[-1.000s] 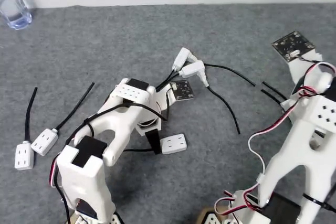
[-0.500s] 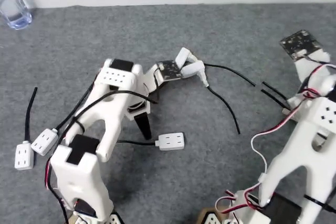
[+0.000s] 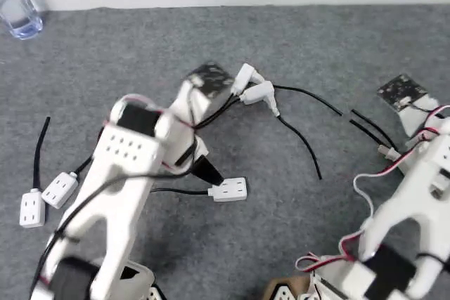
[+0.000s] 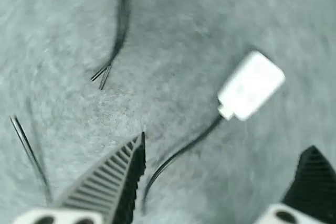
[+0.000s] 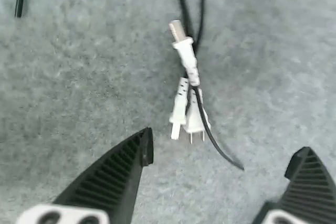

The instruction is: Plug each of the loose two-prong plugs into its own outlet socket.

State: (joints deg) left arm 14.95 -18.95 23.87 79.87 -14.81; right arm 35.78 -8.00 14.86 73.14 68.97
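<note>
At the far left corner of your grey felt-covered bench (image 3: 337, 33) stands a clear plastic bottle (image 3: 17, 5). Along the left edge lie a white block-shaped outlet socket on a black cord (image 3: 31, 208) and a second white outlet socket (image 3: 60, 189) just beside it.

Your white left arm (image 3: 119, 173) rises over the left half of the bench. The left hand (image 4: 226, 148) hangs with its black ribbed fingers spread wide and grips nothing. Past the fingertips a third white outlet socket (image 4: 251, 85) lies flat on the felt, and its black cord runs back between the fingers. From above you find that third white outlet socket (image 3: 230, 189) near the middle of the bench, toward the near edge, with one black fingertip close beside it.

Toward the far edge, about mid-bench, a pair of white outlet sockets (image 3: 254, 88) lies side by side on black cords, each with a plug already in it. A loose black cable (image 3: 302, 138) curves across the felt just to their right.

Your white right arm (image 3: 415, 201) stands at the right edge. The right hand (image 5: 226, 142) is also spread wide and empty. It hangs above a bunch of three white two-prong plugs (image 5: 186, 103), one pointing away from the other two.
</note>
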